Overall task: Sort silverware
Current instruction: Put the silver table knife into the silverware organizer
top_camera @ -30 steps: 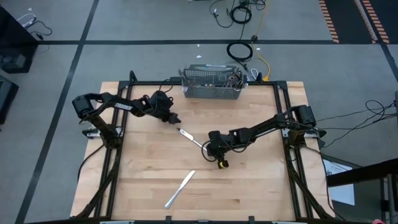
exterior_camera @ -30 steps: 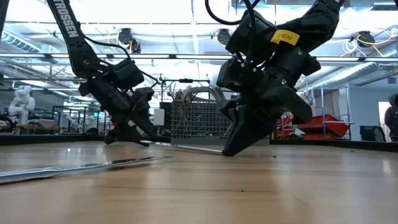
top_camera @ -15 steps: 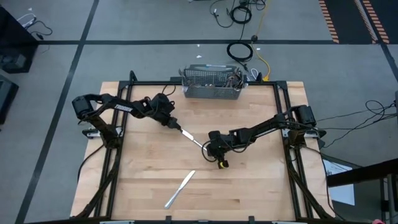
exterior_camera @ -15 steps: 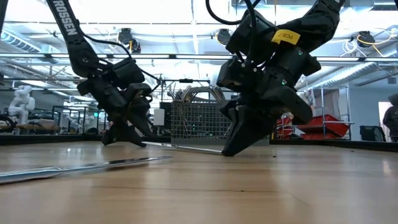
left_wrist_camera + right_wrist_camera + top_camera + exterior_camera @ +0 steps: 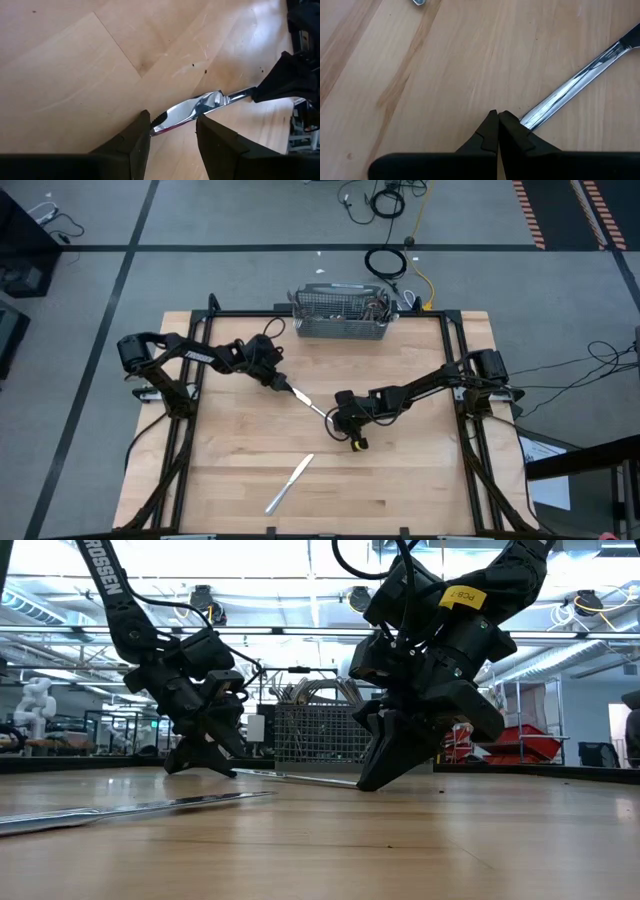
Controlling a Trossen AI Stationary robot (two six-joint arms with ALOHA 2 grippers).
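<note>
While the left gripper (image 5: 172, 135) stood with its fingers spread to either side of one end of a piece of silverware (image 5: 308, 402) lying flat on the table (image 5: 420, 480), the right gripper (image 5: 497, 131) had its fingers pressed together, tips down at the table just beside the other end of that same piece. I could not tell if either gripper actually touched it. A table knife (image 5: 288, 483) lay well apart from both, nearer the table's front edge. Beyond the left gripper, at the far edge, sat the wire-mesh basket (image 5: 338, 320), with more cutlery handles showing behind its mesh in the low view.
</note>
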